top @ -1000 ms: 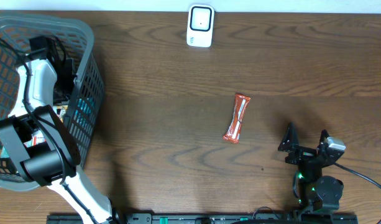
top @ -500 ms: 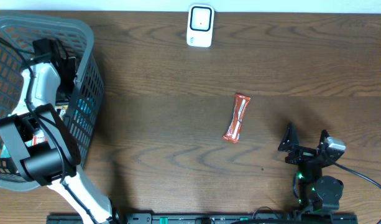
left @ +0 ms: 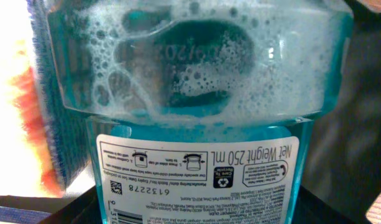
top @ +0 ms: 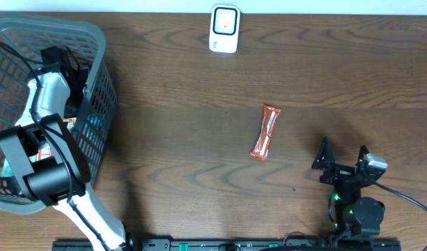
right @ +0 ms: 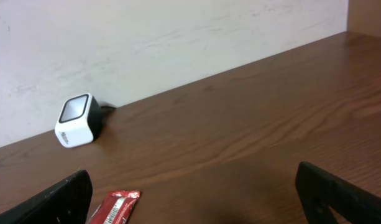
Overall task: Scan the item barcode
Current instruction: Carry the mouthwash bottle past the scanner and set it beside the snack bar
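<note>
A dark brown wood-grain counter (top: 164,160) is backed by a plain off-white wall (right: 146,37); even lighting is noted.

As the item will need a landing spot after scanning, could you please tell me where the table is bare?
Bare wood lies between the basket and the snack bar, and right of the scanner. The basket is crowded, with the left arm inside.

Foamy blue bottle (left: 196,81) fills view, label (left: 196,163) upside down

White left arm (top: 44,97), black right fingers (right: 339,196)
</note>
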